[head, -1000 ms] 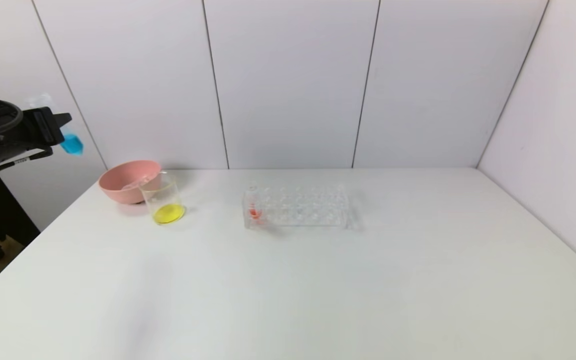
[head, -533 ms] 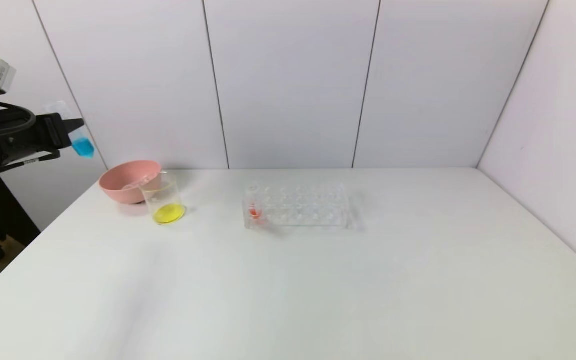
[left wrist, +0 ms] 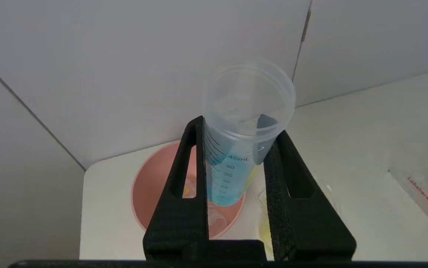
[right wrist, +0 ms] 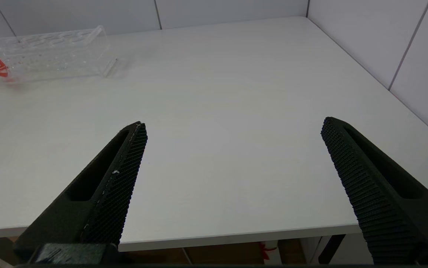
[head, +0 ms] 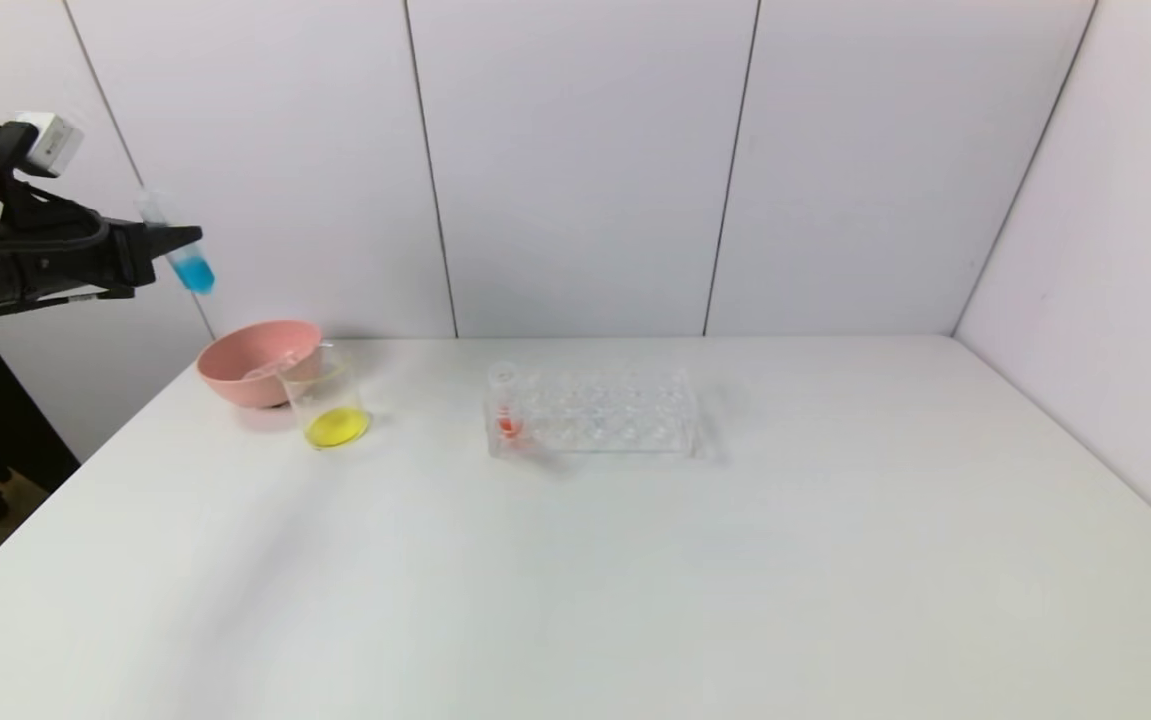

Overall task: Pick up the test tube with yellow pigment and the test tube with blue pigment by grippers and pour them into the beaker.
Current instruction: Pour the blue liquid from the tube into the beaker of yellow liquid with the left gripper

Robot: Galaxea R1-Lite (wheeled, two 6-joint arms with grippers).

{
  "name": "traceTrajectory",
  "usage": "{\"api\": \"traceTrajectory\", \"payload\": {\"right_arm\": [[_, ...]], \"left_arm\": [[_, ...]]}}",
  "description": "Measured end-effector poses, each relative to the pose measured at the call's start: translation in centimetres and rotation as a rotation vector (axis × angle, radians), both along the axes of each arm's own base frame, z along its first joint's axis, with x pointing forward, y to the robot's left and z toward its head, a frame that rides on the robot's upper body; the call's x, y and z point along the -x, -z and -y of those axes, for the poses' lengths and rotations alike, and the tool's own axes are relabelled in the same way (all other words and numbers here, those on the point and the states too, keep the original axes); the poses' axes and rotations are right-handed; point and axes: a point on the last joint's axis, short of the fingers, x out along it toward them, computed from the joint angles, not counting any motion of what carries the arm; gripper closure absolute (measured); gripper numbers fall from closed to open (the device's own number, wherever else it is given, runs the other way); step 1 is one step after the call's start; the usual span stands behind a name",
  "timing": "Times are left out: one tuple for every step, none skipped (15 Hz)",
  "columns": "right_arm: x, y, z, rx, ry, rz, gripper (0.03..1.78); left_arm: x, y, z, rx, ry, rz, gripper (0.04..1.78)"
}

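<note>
Setting: we have a white table [head: 635, 560] boxed in by pale panelled walls, work laid out along the far-left side.
Beaker: the beaker [head: 327, 403] stands upright just in front of the pink bowl [head: 247, 358], a pool of yellow already in its bottom, so we judge the yellow pour done.
Rack: the clear tube rack [head: 595, 412] sits mid-table, well apart from the beaker, with the red-liquid tube [head: 506, 405] upright at its left end.
Left gripper: our left gripper [head: 171, 243] hangs high off the table's left edge, above and to the left of the bowl, its fingers clamped on the test tube with blue pigment [head: 185, 255].
Tube axis: the long axis runs steeply but tilted, open mouth up and leaning to the robot's left, blue bottom down and toward the beaker; in the left wrist view we look down into its open mouth [left wrist: 250, 97].
Right gripper: our right gripper [right wrist: 234, 156] idles low over the table's near right, fingers spread wide, gripping nothing.
Step in hand: we judge this the carry toward the beaker.
Doing it well: we want the mouth kept up until it is over the beaker's rim, then a slow tip, clear of the bowl.
</note>
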Motion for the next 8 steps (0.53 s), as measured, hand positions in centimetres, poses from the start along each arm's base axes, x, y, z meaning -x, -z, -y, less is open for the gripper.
{"api": "traceTrajectory", "payload": {"right_arm": [[0.0,0.0,0.0,0.0,0.0,0.0,0.1],[0.0,0.0,0.0,0.0,0.0,0.0,0.1],[0.0,0.0,0.0,0.0,0.0,0.0,0.1],[0.0,0.0,0.0,0.0,0.0,0.0,0.1],[0.0,0.0,0.0,0.0,0.0,0.0,0.1],[0.0,0.0,0.0,0.0,0.0,0.0,0.1],[0.0,0.0,0.0,0.0,0.0,0.0,0.1],[0.0,0.0,0.0,0.0,0.0,0.0,0.1]], "left_arm": [[-0.5,-0.1,-0.6,-0.035,0.027,-0.009,1.37],[-0.9,-0.3,-1.0,-0.073,0.051,-0.012,1.37],[-1.2,-0.6,-1.3,-0.11,0.084,-0.016,1.37],[-1.6,-0.8,-1.5,-0.15,0.123,-0.02,1.37],[-1.8,-1.0,-1.7,-0.192,0.154,-0.027,1.37],[-2.0,-1.2,-1.8,-0.237,0.177,-0.037,1.37],[-2.2,-1.3,-1.9,-0.284,0.2,-0.049,1.37],[-2.3,-1.5,-1.9,-0.327,0.221,-0.063,1.37]]}}
